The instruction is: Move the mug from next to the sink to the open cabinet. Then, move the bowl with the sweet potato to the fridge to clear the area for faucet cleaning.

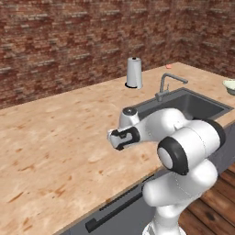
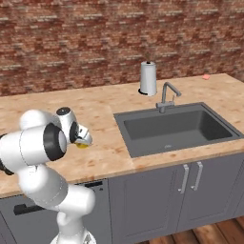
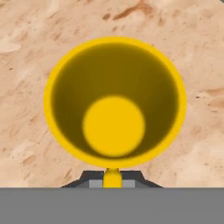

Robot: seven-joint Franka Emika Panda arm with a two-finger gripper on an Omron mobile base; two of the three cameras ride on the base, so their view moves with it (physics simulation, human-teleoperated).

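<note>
The wooden counter (image 2: 109,152) runs along the brick wall, pale and mottled. The mug (image 3: 114,103) stands upright on it straight below the gripper (image 3: 113,183), its open mouth facing up (handle end nearest the fingers). Beyond the gripper and to its right, the sink (image 2: 176,126) is set into the counter, with the faucet (image 2: 164,97) and a white paper-towel roll (image 2: 148,78) standing behind the basin.

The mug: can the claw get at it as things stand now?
Probably yes: the claw is directly above the mug, shut on its handle, and nothing on the counter blocks it.
</note>
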